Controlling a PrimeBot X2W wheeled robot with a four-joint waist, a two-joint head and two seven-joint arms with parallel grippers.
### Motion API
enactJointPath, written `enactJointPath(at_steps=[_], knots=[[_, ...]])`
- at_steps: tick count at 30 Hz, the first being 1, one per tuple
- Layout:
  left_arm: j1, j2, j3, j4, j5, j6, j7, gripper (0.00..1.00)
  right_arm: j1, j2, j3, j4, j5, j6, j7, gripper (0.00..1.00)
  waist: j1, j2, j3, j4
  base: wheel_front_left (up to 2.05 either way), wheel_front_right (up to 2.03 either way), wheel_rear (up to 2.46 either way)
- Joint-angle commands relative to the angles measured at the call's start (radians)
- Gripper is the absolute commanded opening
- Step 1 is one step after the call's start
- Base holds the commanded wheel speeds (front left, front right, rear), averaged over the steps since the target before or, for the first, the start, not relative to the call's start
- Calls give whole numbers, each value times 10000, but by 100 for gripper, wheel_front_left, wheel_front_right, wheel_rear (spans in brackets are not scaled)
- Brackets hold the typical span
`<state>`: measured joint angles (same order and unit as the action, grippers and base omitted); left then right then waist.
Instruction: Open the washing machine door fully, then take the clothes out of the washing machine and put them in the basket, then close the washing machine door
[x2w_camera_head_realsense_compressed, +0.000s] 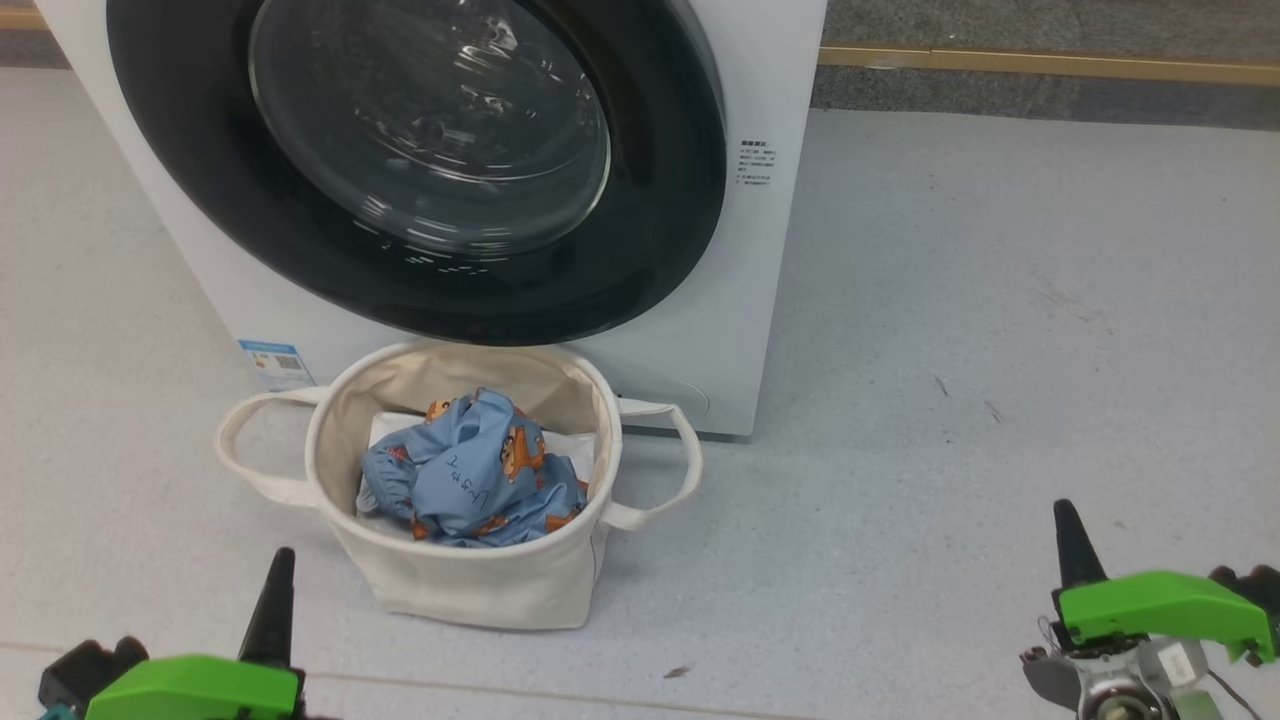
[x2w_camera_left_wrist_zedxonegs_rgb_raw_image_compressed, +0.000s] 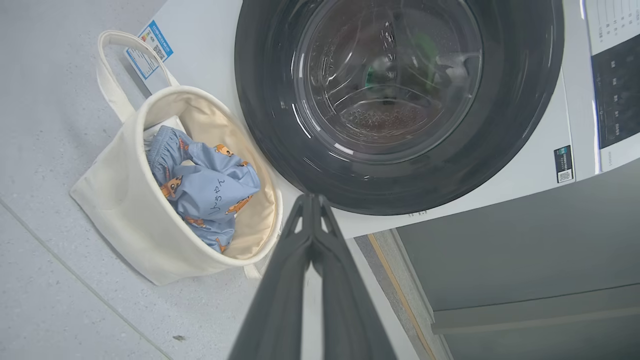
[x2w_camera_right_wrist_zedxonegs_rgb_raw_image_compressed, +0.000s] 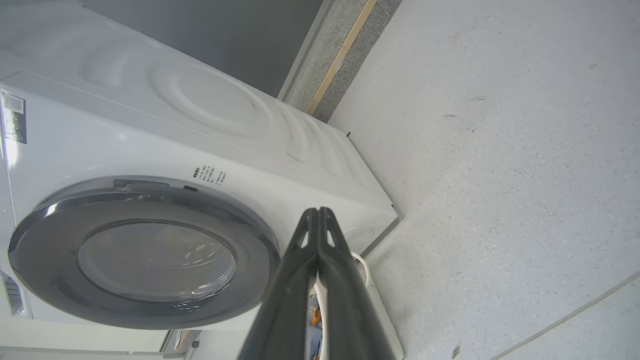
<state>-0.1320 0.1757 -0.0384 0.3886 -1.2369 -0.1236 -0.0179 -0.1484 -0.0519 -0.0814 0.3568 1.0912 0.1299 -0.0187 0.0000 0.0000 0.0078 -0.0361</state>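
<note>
The light blue cartoon-print clothes (x2w_camera_head_realsense_compressed: 470, 470) are lying in the cream canvas basket (x2w_camera_head_realsense_compressed: 470, 590). The black-ringed glass door (x2w_camera_head_realsense_compressed: 420, 160) on the white washing machine (x2w_camera_head_realsense_compressed: 760, 300) is sitting shut. The left gripper (x2w_camera_head_realsense_compressed: 283, 565) and right gripper (x2w_camera_head_realsense_compressed: 1064, 520) are resting closed, holding nothing. Everything is looking done.

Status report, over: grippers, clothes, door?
Left gripper and right gripper shut, empty. Clothes in basket. Washing machine door closed. Nothing in the way.

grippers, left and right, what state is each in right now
left gripper: closed, holding nothing
right gripper: closed, holding nothing
</note>
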Motion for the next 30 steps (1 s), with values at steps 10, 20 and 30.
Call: enactJointPath(at_steps=[10,20,30], knots=[[-113,-235,640,-640,-966,-52,362,0,14,-8,-16,-575,1349,6,341,0,0,0,-12,86,0,0,0],[-7,-541,906,-879,-1791,-58,648,0,132,-1,-109,-738,2497,6,636,0,0,0,-22,169,0,0,0],[99,-849,1174,-1119,-2619,-63,935,0,249,7,-203,-903,3649,7,931,0,0,0,-33,252,0,0,0]])
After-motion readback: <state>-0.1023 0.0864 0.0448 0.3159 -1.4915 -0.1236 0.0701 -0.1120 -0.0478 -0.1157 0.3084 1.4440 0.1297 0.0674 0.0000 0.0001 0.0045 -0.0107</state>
